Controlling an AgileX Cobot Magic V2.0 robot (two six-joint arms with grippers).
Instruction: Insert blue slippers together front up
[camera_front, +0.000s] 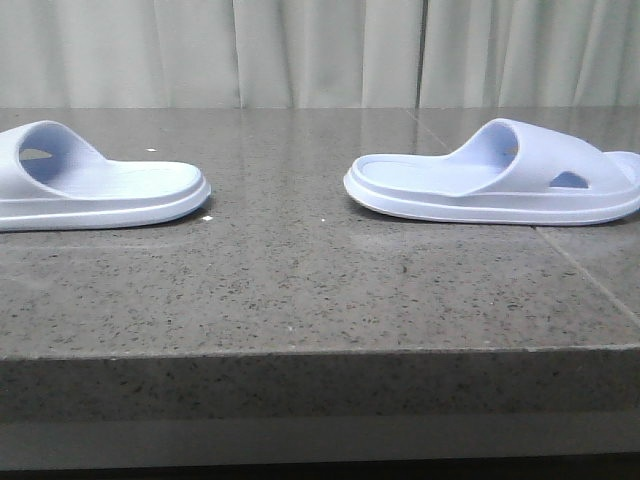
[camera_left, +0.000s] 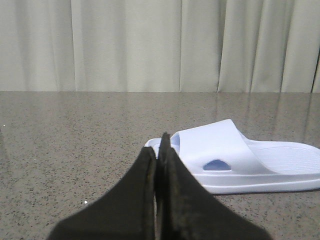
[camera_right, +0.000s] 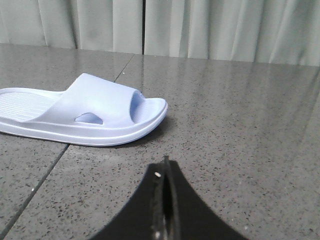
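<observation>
Fingers (camera_right: 164, 172) pressed together — slipper (camera_right: 85, 115) apart, ahead

- You're looking at a staged test bench, not a home: speckled grey stone countertop (camera_front: 300, 290) with tile seams.
- Plain pale curtain (camera_front: 320, 50) backdrop closes off everything behind.

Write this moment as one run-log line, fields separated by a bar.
left slipper: flat on table | right slipper: flat, apart | left gripper: shut, empty | right gripper: shut, empty | insertion: not yet begun
</observation>
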